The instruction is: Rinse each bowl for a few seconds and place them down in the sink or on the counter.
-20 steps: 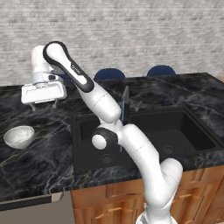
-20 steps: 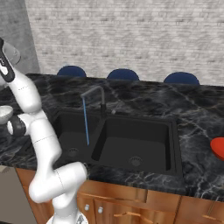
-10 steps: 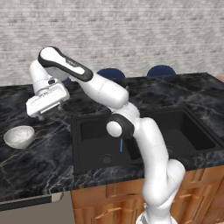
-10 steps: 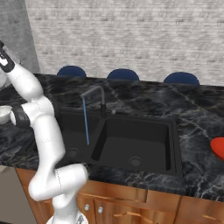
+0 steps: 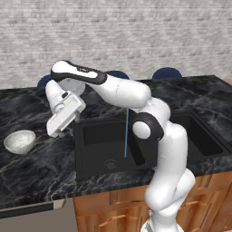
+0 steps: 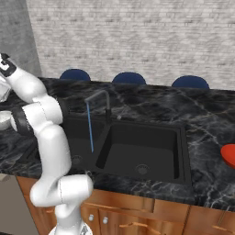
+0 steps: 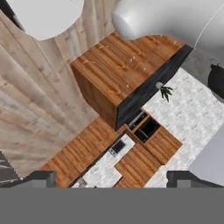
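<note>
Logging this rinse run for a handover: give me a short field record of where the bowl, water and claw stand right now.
bowl: small round white speckled bowl sits upright on the glossy black marble counter, left of the matte black double-basin sink
water: thin blue stream runs into the left basin
claw: open, empty, above the counter between bowl and sink

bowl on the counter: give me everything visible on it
The bowl is small, round and white, with a grey-speckled inside, and looks ceramic. It sits upright and looks empty on the glossy black marble counter, left of the sink and apart from its edge. Nothing touches it but the counter. The open gripper hangs to its right, above the counter, clear of the rim. In the right base view a sliver of it shows at the left edge.
</note>
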Tool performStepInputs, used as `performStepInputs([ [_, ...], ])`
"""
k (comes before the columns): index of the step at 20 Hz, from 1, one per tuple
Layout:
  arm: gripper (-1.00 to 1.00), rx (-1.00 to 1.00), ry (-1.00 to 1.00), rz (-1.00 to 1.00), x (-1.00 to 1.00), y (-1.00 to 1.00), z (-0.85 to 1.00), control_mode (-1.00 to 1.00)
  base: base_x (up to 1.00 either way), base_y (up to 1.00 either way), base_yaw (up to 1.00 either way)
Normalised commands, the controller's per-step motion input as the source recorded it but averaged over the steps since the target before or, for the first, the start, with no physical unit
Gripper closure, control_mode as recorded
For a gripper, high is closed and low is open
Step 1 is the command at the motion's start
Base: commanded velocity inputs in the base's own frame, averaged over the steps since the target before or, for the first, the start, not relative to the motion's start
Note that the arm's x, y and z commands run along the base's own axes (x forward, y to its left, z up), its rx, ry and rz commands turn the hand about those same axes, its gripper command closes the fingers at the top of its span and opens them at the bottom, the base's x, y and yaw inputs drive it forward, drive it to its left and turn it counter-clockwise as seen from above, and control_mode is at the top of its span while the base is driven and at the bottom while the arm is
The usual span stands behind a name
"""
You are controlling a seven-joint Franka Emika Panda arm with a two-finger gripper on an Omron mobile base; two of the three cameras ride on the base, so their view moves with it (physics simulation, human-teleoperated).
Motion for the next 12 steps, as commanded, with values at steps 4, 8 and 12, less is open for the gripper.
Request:
performStepInputs([
  [4,-1.00,-0.17,-0.24,0.03,-0.28,0.03,0.02,-1.00,0.00,0.00,0.00],
  [8,-1.00,-0.20,-0.50,0.14,-0.07,0.00,0.00,-1.00,0.00,0.00,0.00],
  [12,-1.00,-0.16,-0.50,0.17,0.09,-0.18,-0.20,-1.00,0.00,0.00,0.00],
])
